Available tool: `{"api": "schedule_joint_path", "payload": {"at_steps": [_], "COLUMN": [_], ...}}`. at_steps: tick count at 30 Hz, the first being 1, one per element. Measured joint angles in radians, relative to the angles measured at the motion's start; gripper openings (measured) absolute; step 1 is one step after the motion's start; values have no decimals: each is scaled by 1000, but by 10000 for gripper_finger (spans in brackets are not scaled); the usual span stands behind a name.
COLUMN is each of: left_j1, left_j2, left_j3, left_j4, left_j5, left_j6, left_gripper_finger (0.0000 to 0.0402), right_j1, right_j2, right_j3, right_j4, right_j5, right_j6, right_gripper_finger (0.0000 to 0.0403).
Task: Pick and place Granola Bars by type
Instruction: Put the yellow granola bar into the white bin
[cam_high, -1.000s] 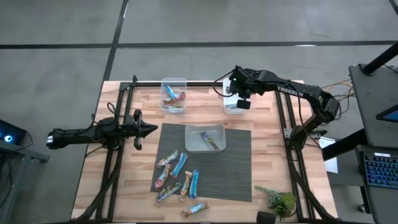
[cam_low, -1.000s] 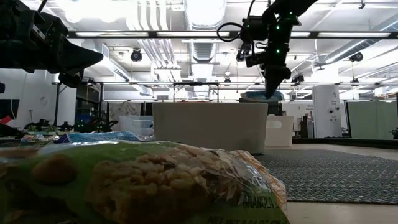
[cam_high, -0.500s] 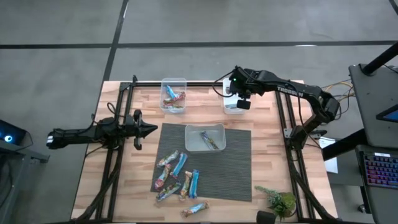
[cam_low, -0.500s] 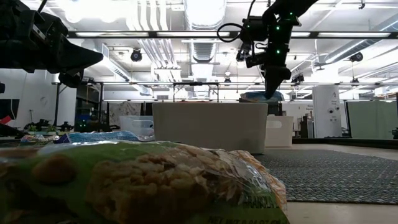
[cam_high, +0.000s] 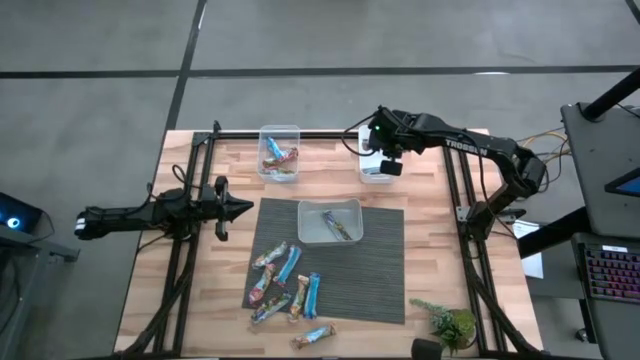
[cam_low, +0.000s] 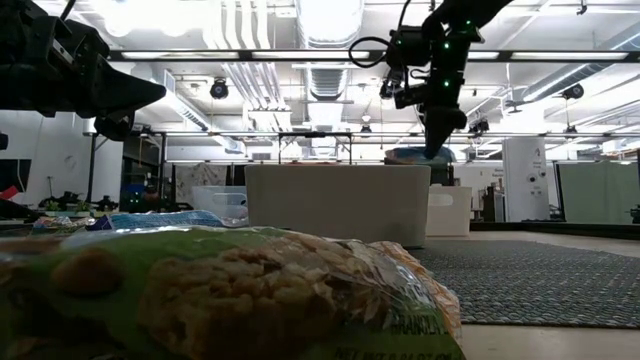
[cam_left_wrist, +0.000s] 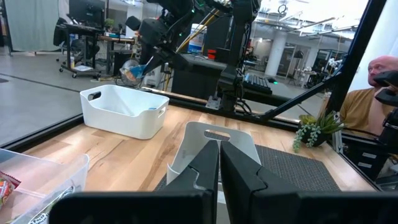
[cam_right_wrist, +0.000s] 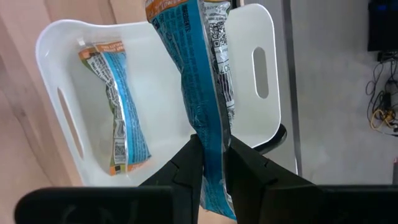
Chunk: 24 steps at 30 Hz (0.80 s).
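My right gripper (cam_right_wrist: 211, 158) is shut on a blue-wrapped granola bar (cam_right_wrist: 198, 74) above a white tub (cam_right_wrist: 267, 118) at the table's far right, where another blue bar (cam_right_wrist: 119, 118) lies on the bottom. More bars (cam_high: 285, 290) lie loose on the dark mat's near left. A clear tub (cam_high: 279, 152) at the far edge holds multicoloured bars, and a tub on the mat (cam_high: 330, 222) holds one bar. My left gripper (cam_high: 245, 208) waits shut, level above the table's left side. My right gripper pinches the blue bar between its two fingers (cam_right_wrist: 189, 163), a little in from one end of the wrapper (cam_right_wrist: 210, 140). The fingers slant down from above. The bar lies roughly level across the fingertips, clear of the white tub (cam_low: 447, 210) beneath.
A small green plant (cam_high: 450, 322) stands at the near right corner. Black frame rails (cam_high: 195, 170) run along the table's left, far and right sides. A person (cam_left_wrist: 373, 93) sits beyond the table's right side. One oat bar (cam_low: 230, 290) lies right before the low camera.
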Motion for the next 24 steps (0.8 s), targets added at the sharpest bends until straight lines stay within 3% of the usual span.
{"api": "schedule_joint_path", "payload": {"at_steps": [24], "left_j1": [0], "left_j2": [0], "left_j3": [0], "left_j4": [0], "left_j5": [0], "left_j6": [0], "left_gripper_finger": [0], "right_j1": [0], "right_j2": [0], "right_j3": [-186], "right_j4": [195], "right_j5": [18], "right_j6": [8], "right_gripper_finger": [54]}}
